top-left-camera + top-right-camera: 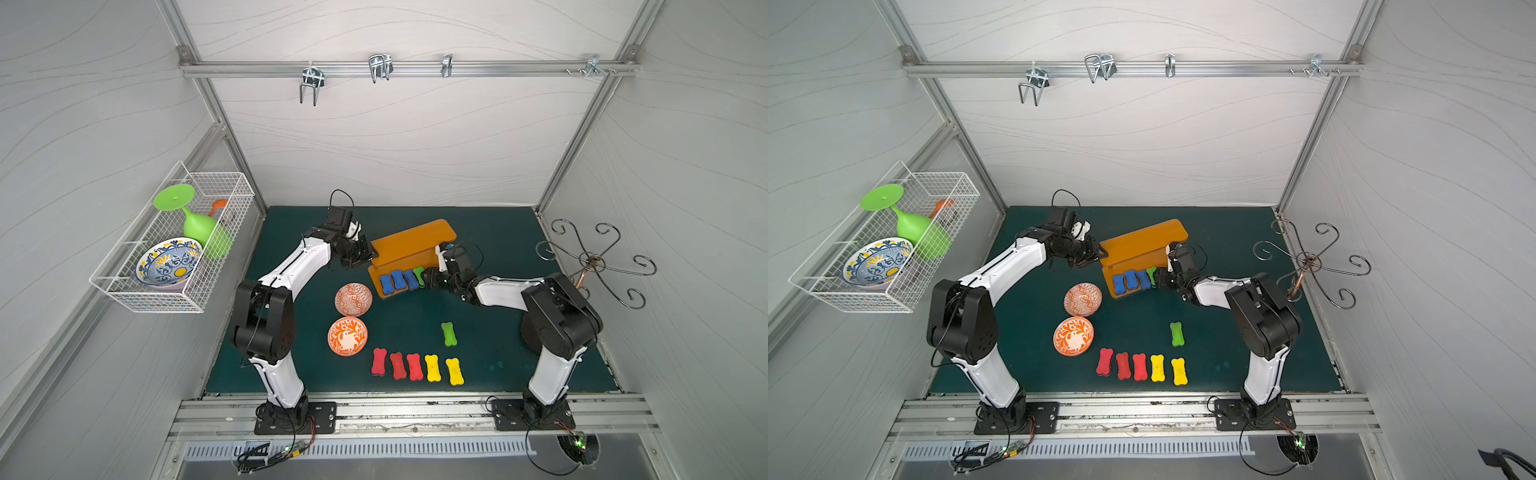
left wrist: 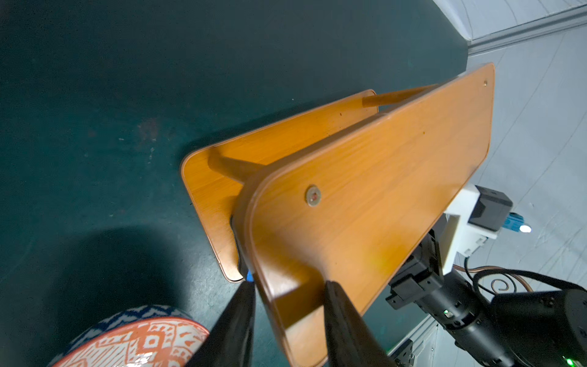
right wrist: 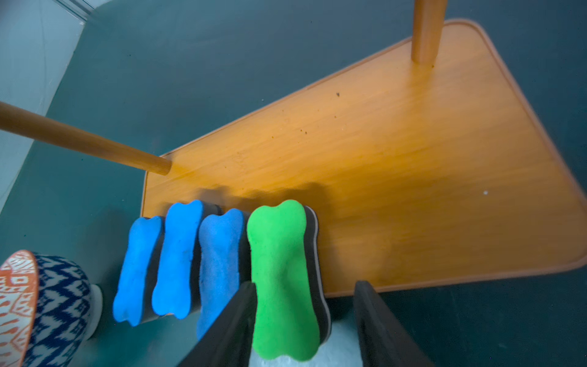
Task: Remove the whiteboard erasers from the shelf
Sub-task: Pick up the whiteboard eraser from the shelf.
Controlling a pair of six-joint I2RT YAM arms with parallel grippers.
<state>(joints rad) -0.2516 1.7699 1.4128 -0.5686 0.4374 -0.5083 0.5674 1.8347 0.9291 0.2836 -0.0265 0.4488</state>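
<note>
Pickup under way: right gripper (image 3: pixel 306 286), jaws open, sits astride the green bone-shaped foam eraser (image 3: pixel 282 273) on the lower board (image 3: pixel 413 159) of the glossy orange-brown shelf (image 1: pixel 411 243), beside three blue foam erasers (image 1: pixel 398 280). Meanwhile left gripper (image 2: pixel 289 286) straddles the top board (image 2: pixel 381 190); grip unclear. Next, surely: close, lift clear.

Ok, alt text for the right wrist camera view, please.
The right tool, open, straddles a green eraser on the lower board of the orange shelf. Three blue erasers line up beside it; a patterned bowl sits nearby.
</note>
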